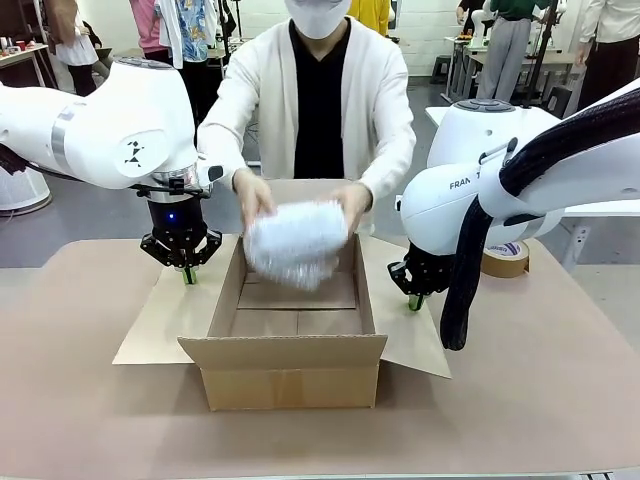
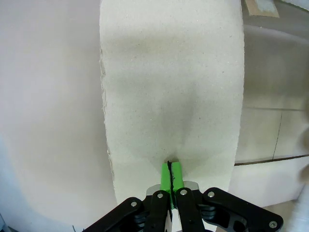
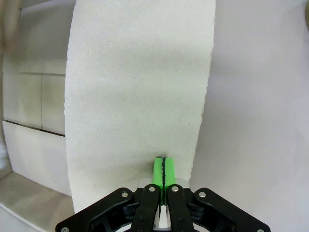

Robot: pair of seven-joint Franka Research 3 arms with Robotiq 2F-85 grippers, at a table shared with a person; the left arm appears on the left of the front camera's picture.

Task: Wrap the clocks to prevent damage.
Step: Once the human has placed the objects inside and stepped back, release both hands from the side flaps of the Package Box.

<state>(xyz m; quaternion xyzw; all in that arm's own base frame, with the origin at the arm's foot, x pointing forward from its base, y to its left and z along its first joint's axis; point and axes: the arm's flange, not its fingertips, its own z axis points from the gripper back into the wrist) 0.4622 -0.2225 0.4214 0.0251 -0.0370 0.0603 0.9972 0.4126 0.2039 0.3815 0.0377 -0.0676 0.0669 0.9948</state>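
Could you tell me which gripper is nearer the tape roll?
Right: the right gripper touches a flap of the box near the tape roll; the left gripper is across the box.

Motion-blurred: lumpy bundle of translucent whitish bubble wrap (image 1: 297,240); its contents cannot be made out through the wrap. One hand (image 1: 252,197) and the other hand (image 1: 353,203) of the person have their fingers hidden behind it.

Open brown cardboard box (image 1: 290,375): far wall and part of the floor are hidden by the bundle.

Brown tape roll with white label (image 1: 507,258): far edge partly hidden behind the right arm; print too small to read.

Right gripper (image 1: 415,301): body partly hidden under the arm and the black ribbed hose (image 1: 468,280).

Left wrist view: pale left box flap (image 2: 169,72) is cut off by the top edge; brownish scrap (image 2: 260,7) in the corner is cut off and unidentifiable.

Right wrist view: pale right box flap (image 3: 140,72) is cut off at the top; blurred tan patch (image 3: 7,24) is unidentifiable.
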